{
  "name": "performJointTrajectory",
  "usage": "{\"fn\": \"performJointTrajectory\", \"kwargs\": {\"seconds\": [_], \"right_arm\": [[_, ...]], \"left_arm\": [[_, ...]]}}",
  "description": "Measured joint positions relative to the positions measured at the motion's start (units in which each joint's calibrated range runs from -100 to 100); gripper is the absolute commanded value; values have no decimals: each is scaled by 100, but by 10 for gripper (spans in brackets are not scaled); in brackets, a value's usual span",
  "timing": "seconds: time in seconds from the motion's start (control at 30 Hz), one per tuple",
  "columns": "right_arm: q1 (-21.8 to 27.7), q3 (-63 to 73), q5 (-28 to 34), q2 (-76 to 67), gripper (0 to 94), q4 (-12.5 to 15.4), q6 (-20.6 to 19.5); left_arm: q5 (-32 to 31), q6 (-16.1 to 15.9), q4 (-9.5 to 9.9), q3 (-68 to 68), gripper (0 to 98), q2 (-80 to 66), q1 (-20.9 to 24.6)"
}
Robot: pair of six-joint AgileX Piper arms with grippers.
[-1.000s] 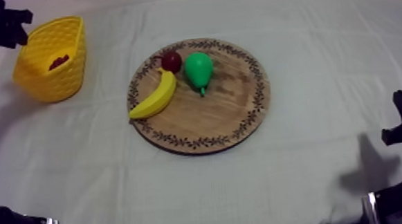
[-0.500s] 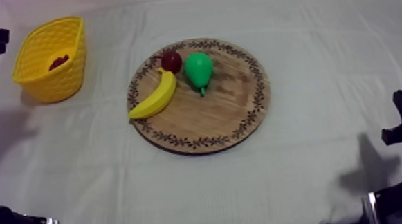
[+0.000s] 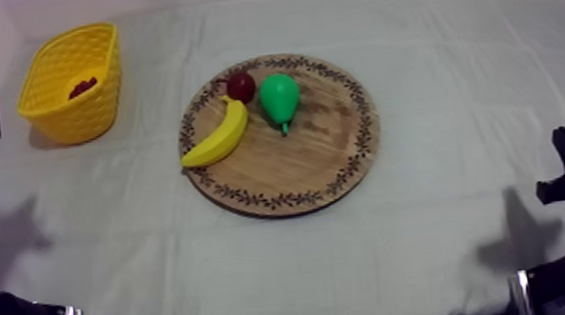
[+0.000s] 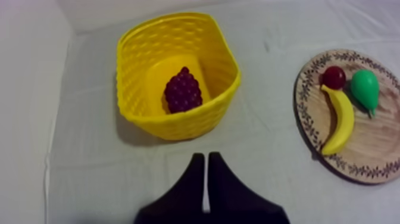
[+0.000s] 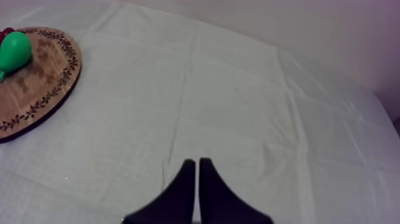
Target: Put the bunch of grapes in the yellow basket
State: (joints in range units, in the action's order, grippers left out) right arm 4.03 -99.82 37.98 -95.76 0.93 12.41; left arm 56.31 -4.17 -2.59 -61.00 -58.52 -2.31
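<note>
Inside yellow basket, bunch of grapes, left pincer closed on nothing

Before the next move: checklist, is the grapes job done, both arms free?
1. The bunch of grapes is inside the yellow basket: ok.
2. The basket stands upright on the cloth: ok.
3. The left gripper is shut on nothing, short of the basket: ok.
4. The right gripper is shut on nothing, over bare cloth: ok.
5. The wooden board holds banana, pear, small red fruit: ok.
</note>
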Motion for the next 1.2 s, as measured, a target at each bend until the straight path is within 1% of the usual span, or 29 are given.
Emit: {"fn": "performJointTrajectory", "kwargs": {"seconds": [0.17,0.33,0.47,0.7,0.83,0.93,1.07,1.2], "right_arm": [[0,0,0,0,3,0,0],[0,0,0,0,3,0,0],[0,0,0,0,3,0,0],[0,0,0,0,3,0,0],[0,0,0,0,3,0,0],[0,0,0,0,3,0,0],[0,0,0,0,3,0,0],[0,0,0,0,3,0,0]], "left_arm": [[-567,-290,-221,-847,0,-877,-56],[-998,-483,-296,-1634,0,-1650,-76],[-1102,-514,-307,-2175,0,-2180,-139],[-1061,-454,-325,-2937,0,-2967,-245],[-1059,-323,-270,-3180,0,-3310,-325],[-1158,-116,-211,-3304,0,-3529,-344],[-1232,153,-39,-3393,0,-3820,-360],[-1269,456,69,-3473,0,-4070,-396]]}}
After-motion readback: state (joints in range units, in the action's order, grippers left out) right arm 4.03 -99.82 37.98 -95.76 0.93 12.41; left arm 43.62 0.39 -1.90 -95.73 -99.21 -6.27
